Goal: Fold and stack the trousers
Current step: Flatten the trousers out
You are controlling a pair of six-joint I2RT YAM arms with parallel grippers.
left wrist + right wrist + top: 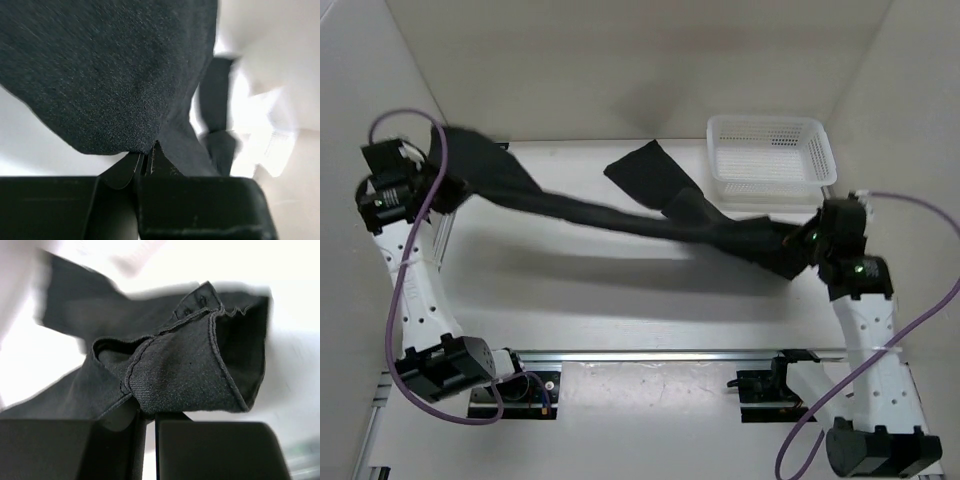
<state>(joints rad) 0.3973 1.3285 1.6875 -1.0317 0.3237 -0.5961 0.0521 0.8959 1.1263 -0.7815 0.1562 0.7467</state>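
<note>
Top external view: the black trousers hang stretched above the table, one end just in front of the white mesh basket, the other well to its left. The left gripper and right gripper each pinch cloth between nearly closed fingers. No fold shows and nothing is stacked, so the job appears barely begun. No labels or writing can be read.

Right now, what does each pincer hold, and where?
Both hold the trousers, strung between them: left pincer on a cloth edge at one end, right pincer on a stitched hem at the other.
</note>
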